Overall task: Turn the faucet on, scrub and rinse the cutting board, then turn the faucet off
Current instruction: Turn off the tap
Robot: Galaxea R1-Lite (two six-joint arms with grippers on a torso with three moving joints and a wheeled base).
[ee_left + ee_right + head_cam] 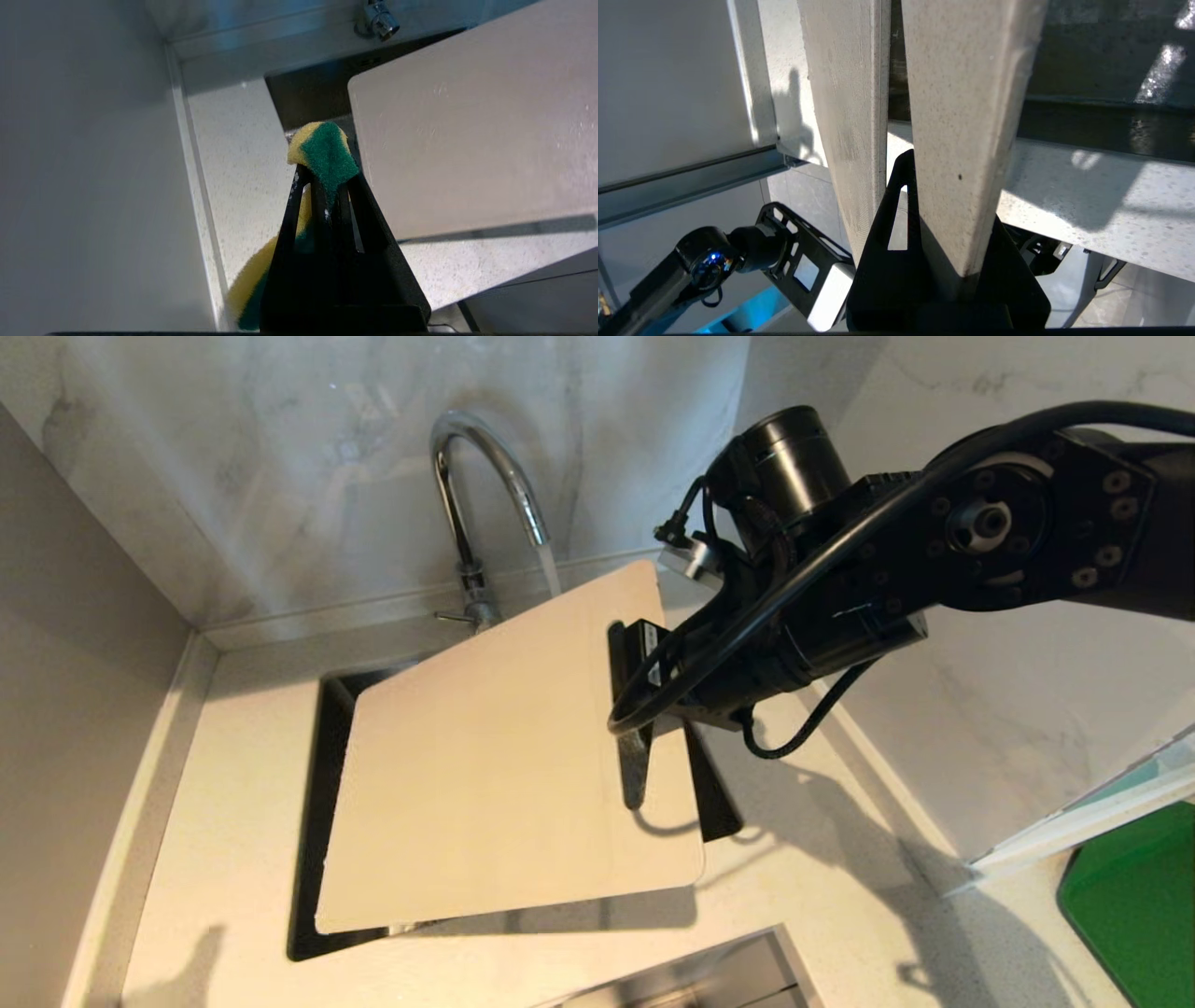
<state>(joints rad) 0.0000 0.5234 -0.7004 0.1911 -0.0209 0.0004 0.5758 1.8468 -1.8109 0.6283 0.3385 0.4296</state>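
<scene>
1. Head view: the table (233,821) carries a dark sink (322,784), and the cutting board (504,756) hangs tilted over it, probably so that the water runs off into the basin.
2. The right gripper (635,709) has its jaws closed on the board's right edge, near the handle slot; this leaves the broad face free for scrubbing.
3. The faucet (485,476) stands behind the sink. A thin stream falls from its spout onto the board's far edge, so it seems already turned on.
4. The left gripper (327,191), jaws closed on a green and yellow sponge (324,156), is in motion some way left of the board, I think ready to scrub.
</scene>
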